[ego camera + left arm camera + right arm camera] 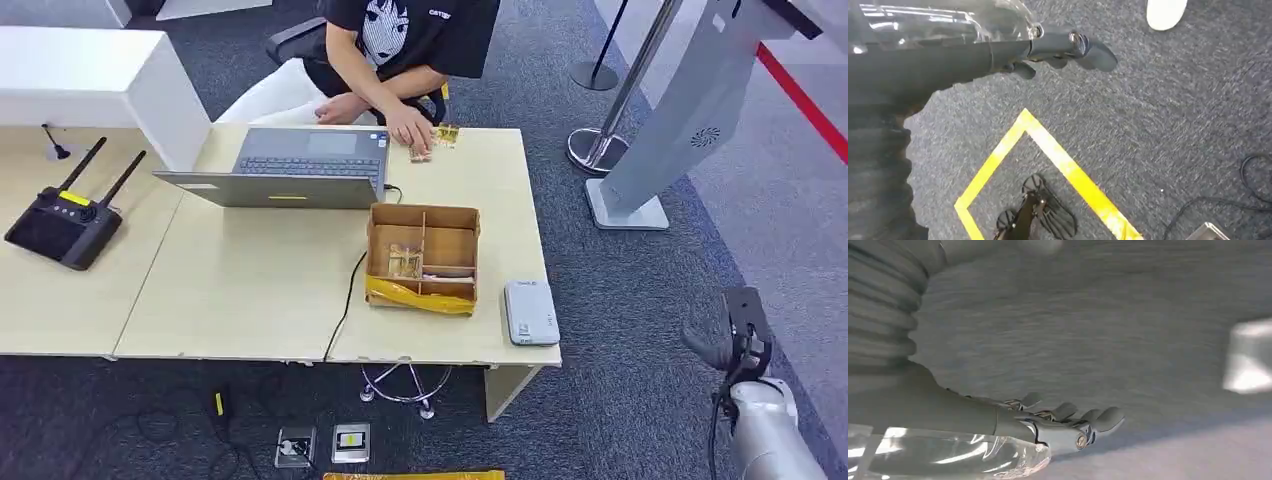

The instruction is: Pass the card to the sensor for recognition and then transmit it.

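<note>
Beside the desk (250,290), both hands hang over grey carpet
Right hand (1058,422) and left hand (1058,50) empty, fingers stretched apart; sensor (530,312) lies near the cardboard box (422,255)

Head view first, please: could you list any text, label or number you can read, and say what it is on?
None can be read.
Person's black shirt: small white lettering near the shoulder, too small.
Grey sensor box: faint marks, blurred.
Black remote controller: yellow label, no legible text.
Laptop: keys too small.
</note>
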Tool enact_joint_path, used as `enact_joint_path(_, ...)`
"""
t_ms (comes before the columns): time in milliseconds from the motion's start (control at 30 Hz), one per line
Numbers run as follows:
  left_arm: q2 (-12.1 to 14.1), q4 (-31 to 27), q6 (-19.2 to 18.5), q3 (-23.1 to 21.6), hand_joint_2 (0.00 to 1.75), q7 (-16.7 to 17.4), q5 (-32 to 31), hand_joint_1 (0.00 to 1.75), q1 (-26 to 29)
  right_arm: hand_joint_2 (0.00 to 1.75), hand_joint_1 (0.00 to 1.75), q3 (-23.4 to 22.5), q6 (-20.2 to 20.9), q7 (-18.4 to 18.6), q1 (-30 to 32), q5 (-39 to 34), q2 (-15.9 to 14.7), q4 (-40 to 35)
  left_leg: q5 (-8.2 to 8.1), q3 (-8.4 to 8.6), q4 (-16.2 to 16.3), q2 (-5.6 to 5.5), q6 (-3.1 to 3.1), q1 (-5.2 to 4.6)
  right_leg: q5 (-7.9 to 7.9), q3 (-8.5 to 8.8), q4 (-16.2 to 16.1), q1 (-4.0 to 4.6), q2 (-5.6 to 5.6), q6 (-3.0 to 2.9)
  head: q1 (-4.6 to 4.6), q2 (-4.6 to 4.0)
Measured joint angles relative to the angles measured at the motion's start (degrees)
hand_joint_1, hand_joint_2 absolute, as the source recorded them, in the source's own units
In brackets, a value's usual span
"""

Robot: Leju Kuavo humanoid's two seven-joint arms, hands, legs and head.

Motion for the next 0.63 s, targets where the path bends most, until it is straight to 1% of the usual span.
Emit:
enact_joint_path(67, 0.0, 0.0, 0.0, 0.0, 1.75, 0.7, 0.0, 1.75, 0.1, 1.75, 1.75, 0.1, 6.4, 6.2, 5.3, 2.3, 0.6, 1.2, -0.11, 0.07, 0.0, -0.41, -0.05, 0.06, -0.22, 0.27, 0.0, 0.06, -0.44, 0.00, 0.04, 0.00)
enact_joint_path(133, 0.0, 0.0, -0.2, 0.0, 1.75, 1.2, 0.0, 1.75, 0.3, 1.75, 1.75, 0.2, 11.9, 12.1, 10.4, 1.5, 2.2, 2.7, -0.13, -0.03, 0.0, -0.63, -0.07, 0.05, -0.32, 0.32, 0.0, 0.03, -0.66, -0.06, 0.00, 0.00)
enact_joint_path(167, 0.2, 0.0, -0.2, 0.0, 1.75, 1.4, 0.0, 1.75, 0.3, 1.75, 1.75, 0.2, 13.2, 14.1, 12.3, 0.3, 3.3, 3.1, -0.14, -0.08, 0.0, -0.61, -0.09, 0.03, -0.32, 0.23, 0.1, 0.01, -0.62, -0.06, -0.02, 0.00)
enact_joint_path(200, 0.3, 0.0, -0.2, 0.0, 1.75, 1.5, 0.0, 1.75, 0.3, 1.75, 1.75, 0.2, 13.6, 15.6, 13.4, -1.0, 4.3, 3.4, -0.18, -0.08, 0.0, -0.48, -0.15, 0.02, -0.32, 0.16, 0.1, 0.01, -0.48, -0.07, -0.04, 0.00)
enact_joint_path(267, 0.4, 0.0, -0.1, 0.0, 1.75, 2.1, -0.1, 1.75, 0.1, 1.75, 1.75, 0.0, 13.7, 17.4, 14.6, -2.5, 5.8, 3.9, -0.25, 0.06, 0.0, -0.21, -0.26, 0.03, -0.33, 0.14, 0.1, 0.01, -0.18, -0.08, -0.02, 0.00)
enact_joint_path(333, 0.5, 0.0, 0.2, 0.0, 1.75, 2.9, -0.4, 1.75, -0.1, 1.75, 1.75, -0.2, 13.7, 17.8, 15.3, -2.7, 7.1, 4.5, -0.26, 0.17, 0.0, -0.09, -0.28, 0.04, -0.33, 0.17, 0.1, 0.01, -0.05, -0.08, 0.02, 0.00)
enact_joint_path(367, 0.5, 0.0, 0.3, 0.0, 1.75, 3.2, -0.5, 1.75, -0.2, 1.75, 1.75, -0.2, 13.8, 17.3, 15.6, -2.6, 7.7, 4.7, -0.26, 0.19, 0.0, -0.08, -0.28, 0.03, -0.33, 0.19, 0.1, 0.01, -0.03, -0.08, 0.00, 0.00)
enact_joint_path(433, 0.6, 0.0, 0.4, 0.0, 1.75, 3.7, -0.6, 1.75, -0.3, 1.75, 1.75, -0.1, 14.3, 14.9, 16.1, -1.9, 8.5, 5.0, -0.26, 0.19, 0.0, -0.08, -0.28, 0.00, -0.32, 0.19, 0.2, -0.02, -0.02, -0.08, -0.02, 0.00)
enact_joint_path(567, 0.6, 0.0, 0.7, 0.0, 1.75, 3.8, -0.7, 1.75, -0.3, 1.75, 1.75, -0.1, 14.9, 8.9, 16.3, 0.0, 9.0, 5.3, -0.25, 0.23, 0.0, -0.06, -0.27, -0.01, -0.32, 0.21, 0.2, -0.03, 0.06, -0.08, 0.02, 0.00)
enact_joint_path(600, 0.6, 0.0, 0.6, 0.0, 1.75, 3.8, -0.9, 1.06, -0.3, 1.75, 1.75, 0.0, 15.1, 7.6, 16.3, 0.4, 9.2, 5.3, -0.25, 0.24, 0.0, -0.05, -0.27, -0.02, -0.31, 0.21, 0.2, -0.04, 0.07, -0.08, 0.02, 0.00)
enact_joint_path(633, 0.6, 0.0, 0.4, 0.0, 1.75, 3.8, -1.0, 0.00, -0.3, 1.75, 0.07, 0.0, 15.4, 6.6, 16.3, 0.8, 9.3, 5.4, -0.25, 0.25, 0.0, -0.01, -0.27, -0.02, -0.31, 0.22, 0.2, -0.04, 0.08, -0.08, 0.00, 0.00)
